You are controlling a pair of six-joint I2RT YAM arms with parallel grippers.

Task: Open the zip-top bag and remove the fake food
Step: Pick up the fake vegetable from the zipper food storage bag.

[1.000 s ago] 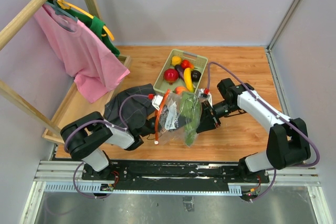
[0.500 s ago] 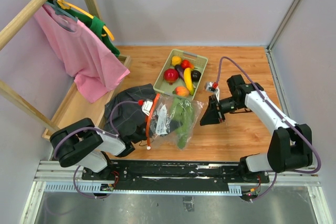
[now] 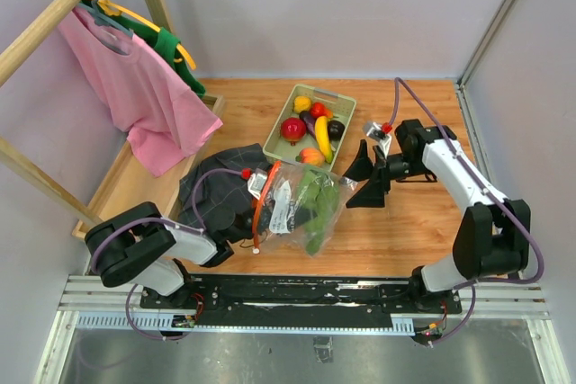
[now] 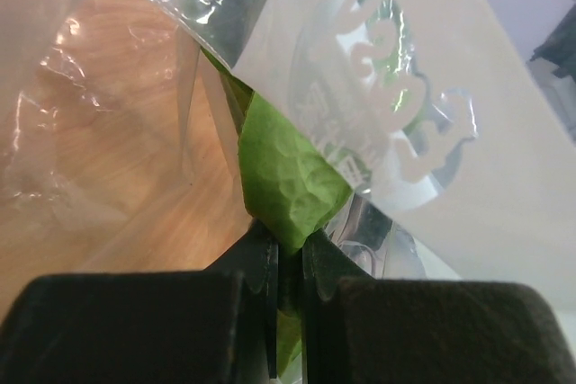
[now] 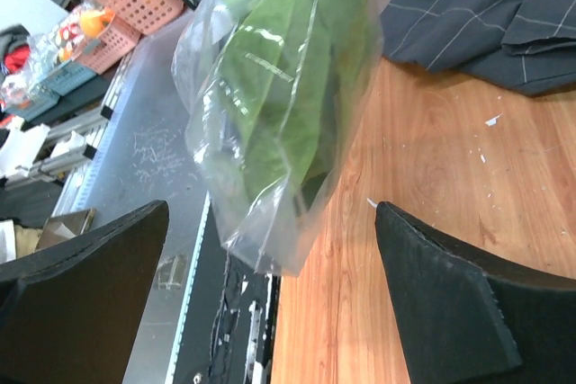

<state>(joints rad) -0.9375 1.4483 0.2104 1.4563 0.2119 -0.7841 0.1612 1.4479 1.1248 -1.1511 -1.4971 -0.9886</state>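
**Status: green leafy piece gripped by left arm inside the bag, right arm released**

1. Left gripper (image 4: 286, 254): jaws closed almost fully. They pinch the green leafy piece (image 4: 283, 177) itself, inside the zip-top bag.
2. Right gripper (image 3: 362, 180): jaws spread wide and holding nothing. It hovers just beside the bag's right edge, not touching it.
3. Bag position: it hangs above the wooden table (image 3: 414, 222), around the left gripper and just in front of the pale green tray (image 3: 346, 103). Its left part overlaps a dark garment (image 3: 211, 191). The orange-red zip strip (image 3: 259, 209) runs along the left side.
4. Markings: the white label (image 4: 450, 177) carries a cut-out logo with lettering. The lettering cannot be read.
5. Other fake food (image 3: 310, 123) lies in the tray.
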